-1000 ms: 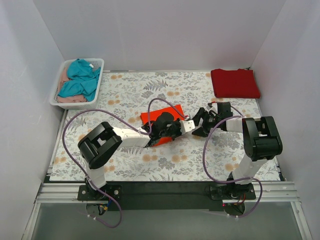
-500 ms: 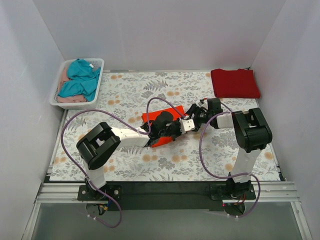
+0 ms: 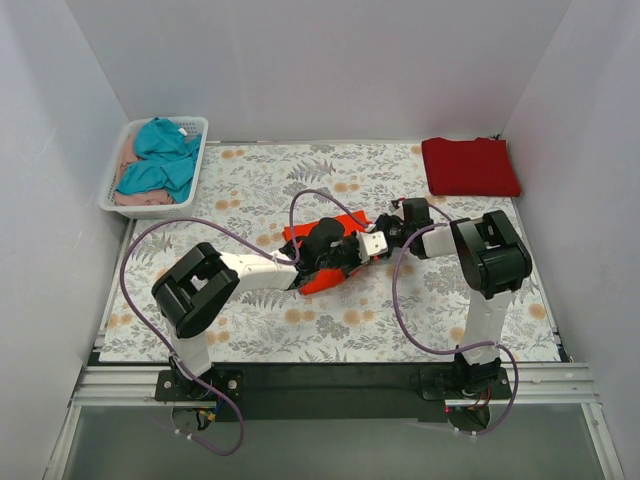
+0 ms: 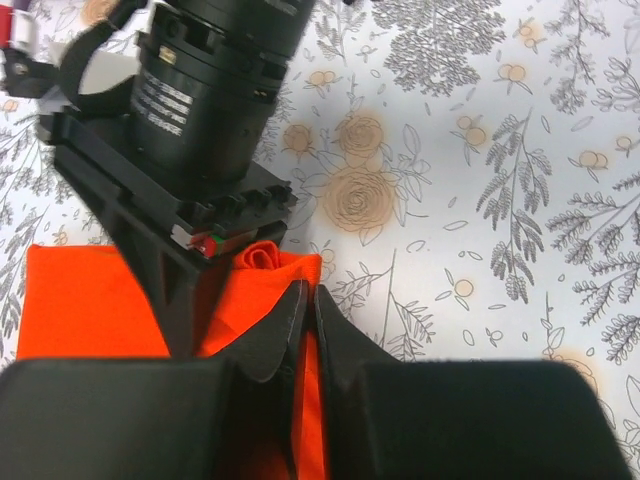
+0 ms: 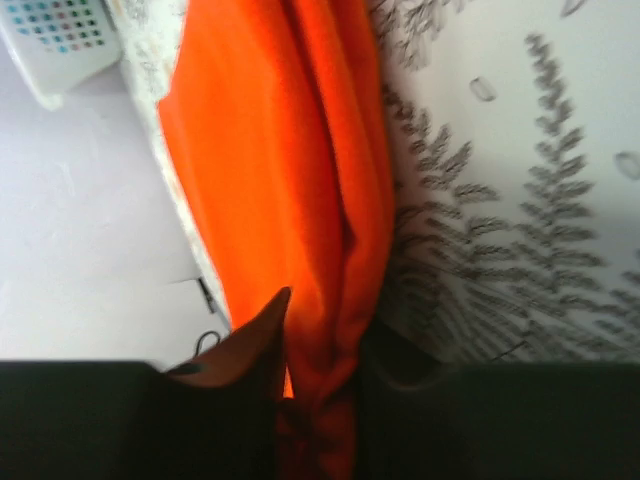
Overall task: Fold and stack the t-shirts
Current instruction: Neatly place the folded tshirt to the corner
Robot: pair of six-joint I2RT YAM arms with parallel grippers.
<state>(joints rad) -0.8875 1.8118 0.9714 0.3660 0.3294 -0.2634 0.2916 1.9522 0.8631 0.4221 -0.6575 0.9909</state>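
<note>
The bright orange-red t-shirt [image 3: 322,280] lies folded at the middle of the table, partly under my left arm. My left gripper [image 3: 358,256] sits at its right edge. In the left wrist view the fingers [image 4: 305,290] are pinched together on a thin layer of the orange fabric [image 4: 90,300]. My right gripper [image 3: 385,238] meets the same edge from the right. Its fingers [image 5: 330,330] are shut on a bunched fold of the orange cloth [image 5: 270,130]. The darker crimson t-shirt [image 3: 470,166] lies folded at the back right corner.
A white basket [image 3: 112,185] at the back left holds a teal garment [image 3: 160,160] and a pale pink one [image 3: 135,198]. The floral tablecloth [image 3: 330,320] covers the table. White walls close in the back and both sides. Purple cables loop beside each arm.
My right gripper has moved left to the orange-red t-shirt's right edge and closed on a fold of it. The left gripper has stayed at that edge, still pinched on the cloth.
</note>
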